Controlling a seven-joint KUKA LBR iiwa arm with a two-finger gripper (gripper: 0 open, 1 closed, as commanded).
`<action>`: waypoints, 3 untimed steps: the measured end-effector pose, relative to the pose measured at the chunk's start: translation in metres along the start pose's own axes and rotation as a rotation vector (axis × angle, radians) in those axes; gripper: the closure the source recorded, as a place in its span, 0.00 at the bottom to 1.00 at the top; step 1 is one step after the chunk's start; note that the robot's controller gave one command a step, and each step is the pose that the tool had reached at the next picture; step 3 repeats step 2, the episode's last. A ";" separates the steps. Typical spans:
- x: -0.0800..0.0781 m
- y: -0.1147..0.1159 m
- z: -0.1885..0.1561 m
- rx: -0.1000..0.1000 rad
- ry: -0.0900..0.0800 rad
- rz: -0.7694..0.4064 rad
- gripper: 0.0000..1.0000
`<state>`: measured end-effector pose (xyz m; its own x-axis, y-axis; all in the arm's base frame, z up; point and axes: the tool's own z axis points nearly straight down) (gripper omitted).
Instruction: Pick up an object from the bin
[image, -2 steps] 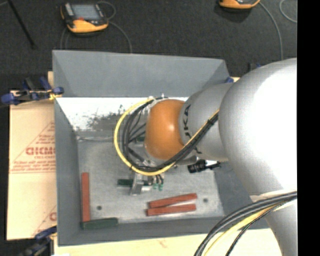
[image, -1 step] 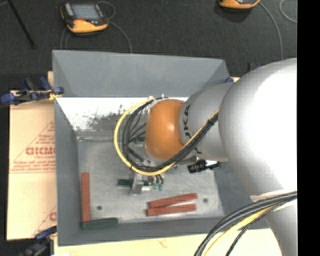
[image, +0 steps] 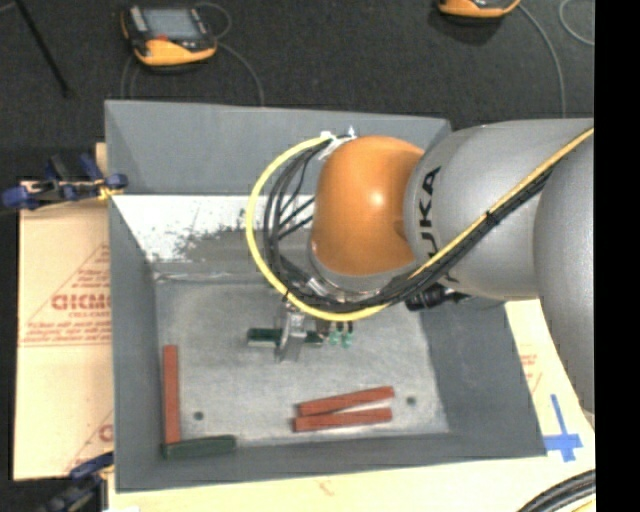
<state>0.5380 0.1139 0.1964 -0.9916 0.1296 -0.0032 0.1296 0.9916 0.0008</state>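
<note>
Dark green small flat piece (image: 262, 337) lies mid-floor in the grey metal bin (image: 130, 300), just beside or touching the gripper (image: 292, 338), which sits low under the orange wrist cover (image: 362, 205). Whether the gripper is spread or pinching it I cannot tell. Well apart lie a long reddish-brown bar (image: 171, 393) by the left wall, two reddish-brown bars (image: 343, 408) side by side near the front, and a dark green block (image: 200, 447) in the corner. Nothing looks lifted: closing and raising seem left.
</note>
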 end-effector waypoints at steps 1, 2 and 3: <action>0.000 0.000 0.000 0.000 0.000 -0.001 1.00; 0.019 -0.010 -0.040 0.003 0.010 0.003 1.00; 0.019 -0.010 -0.040 0.003 0.010 0.003 1.00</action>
